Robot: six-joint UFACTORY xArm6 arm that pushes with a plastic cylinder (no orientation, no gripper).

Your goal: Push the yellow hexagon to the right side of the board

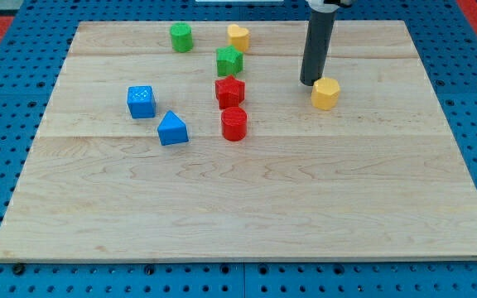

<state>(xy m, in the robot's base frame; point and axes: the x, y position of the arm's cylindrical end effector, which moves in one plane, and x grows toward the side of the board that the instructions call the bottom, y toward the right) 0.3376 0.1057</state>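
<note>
The yellow hexagon (325, 93) sits on the wooden board (247, 207), right of the middle in the upper part. My tip (310, 83) is the lower end of a dark rod that comes down from the view's top. It stands just to the upper left of the yellow hexagon, touching it or nearly so.
A yellow heart-like block (238, 36) and a green cylinder (181, 37) lie near the top edge. A green star (229, 60), a red star (229, 91) and a red cylinder (233, 123) form a column. A blue cube (142, 102) and a blue triangular block (172, 129) lie at the left.
</note>
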